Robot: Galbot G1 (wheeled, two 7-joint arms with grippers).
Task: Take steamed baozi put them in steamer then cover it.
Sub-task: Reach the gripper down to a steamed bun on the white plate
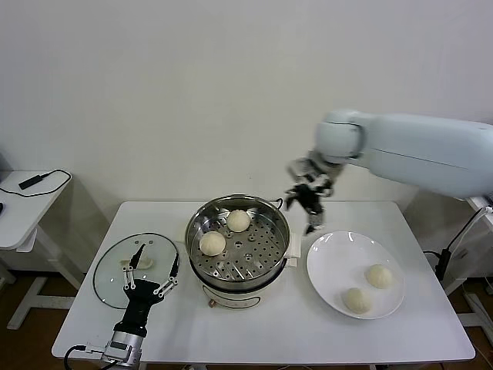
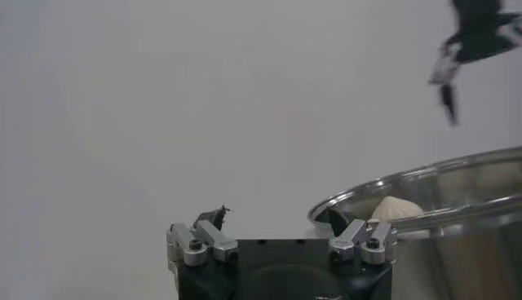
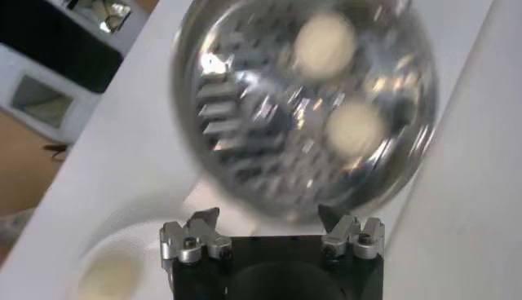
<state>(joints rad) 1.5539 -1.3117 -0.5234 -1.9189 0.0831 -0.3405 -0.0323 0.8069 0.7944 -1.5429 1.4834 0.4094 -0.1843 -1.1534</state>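
The steamer [image 1: 266, 254] stands mid-table with two steamed baozi on its perforated tray, one at the back [image 1: 238, 220] and one at the left [image 1: 212, 243]. Two more baozi [image 1: 379, 275] [image 1: 355, 299] lie on the white plate [image 1: 339, 258] to its right. My right gripper [image 1: 308, 204] hangs open and empty above the gap between the steamer's right rim and the plate. Its wrist view looks down on the steamer [image 3: 245, 122] and both baozi inside [image 3: 324, 45] [image 3: 352, 130], beyond the gripper [image 3: 269, 218]. My left gripper [image 1: 156, 258] stays raised and open, left of the steamer, over the lid.
The clear glass lid [image 1: 112, 281] with a white knob lies flat on the table left of the steamer. In the left wrist view the left gripper [image 2: 274, 218] faces the blank wall, with the steamer's rim [image 2: 457, 175] off to the right. A small side table [image 1: 23, 208] stands at far left.
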